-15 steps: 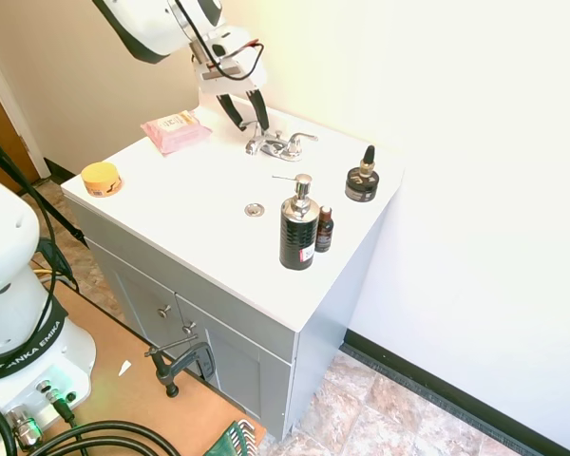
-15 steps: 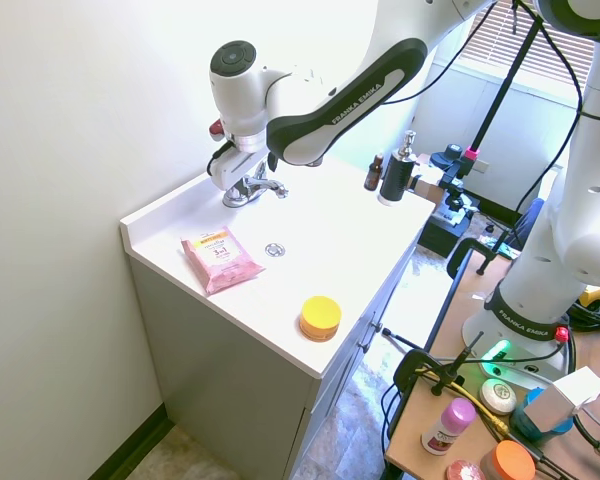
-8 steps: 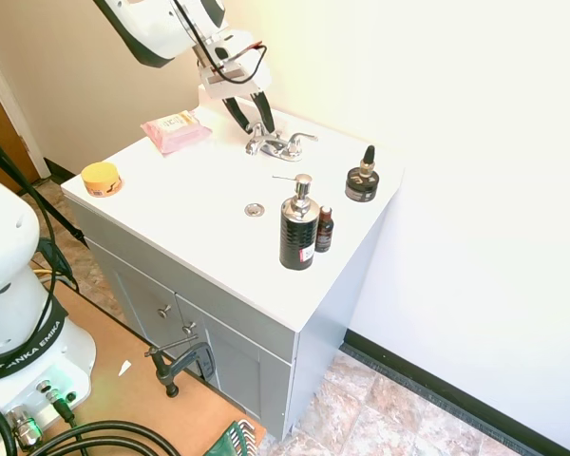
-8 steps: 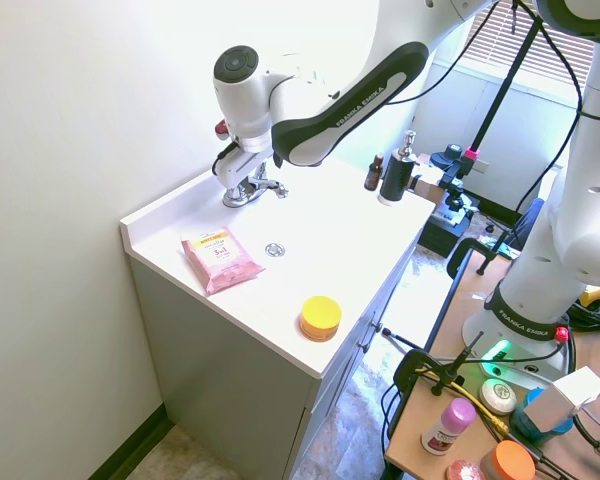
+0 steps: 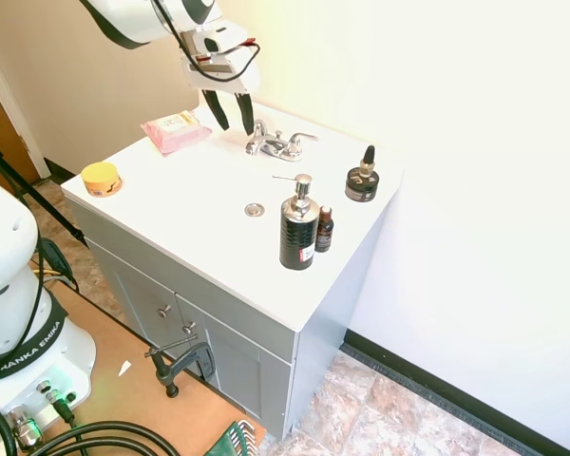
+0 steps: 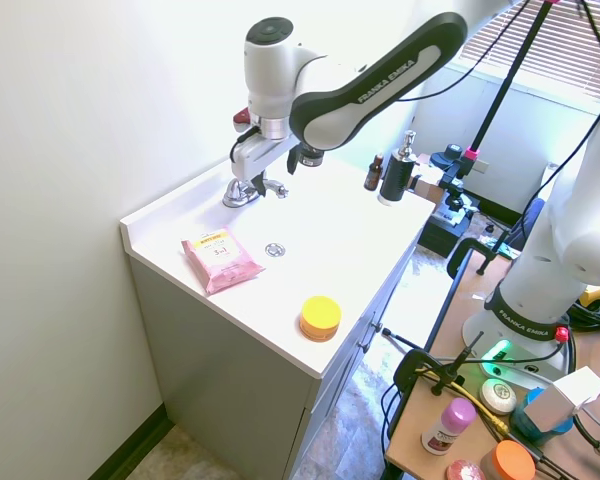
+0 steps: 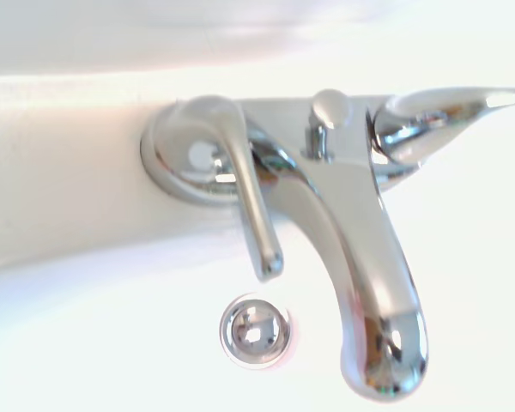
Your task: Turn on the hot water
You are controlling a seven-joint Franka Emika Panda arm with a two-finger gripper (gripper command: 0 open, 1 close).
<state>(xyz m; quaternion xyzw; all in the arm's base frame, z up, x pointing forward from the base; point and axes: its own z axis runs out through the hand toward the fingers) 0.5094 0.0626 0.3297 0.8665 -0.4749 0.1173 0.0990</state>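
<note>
The chrome faucet (image 5: 277, 144) stands at the back of the white vanity top (image 5: 199, 204), also seen as the faucet (image 6: 246, 190) near the wall. In the wrist view its left lever handle (image 7: 245, 202) is swung forward beside the spout (image 7: 373, 292), while the right lever handle (image 7: 438, 107) points out sideways. No water shows at the spout. My gripper (image 5: 235, 128) hangs open just above and to the left of the faucet, touching nothing.
A drain (image 5: 255, 209) sits mid-counter. A pink wipes pack (image 5: 176, 130) and a yellow jar (image 5: 102, 178) lie at the left. A black pump bottle (image 5: 298, 228), a small brown bottle (image 5: 324, 230) and a black dropper jar (image 5: 362, 180) stand right.
My gripper has lifted off the faucet's left handle and drawn back up and to the left, its fingers now apart from the tap.
</note>
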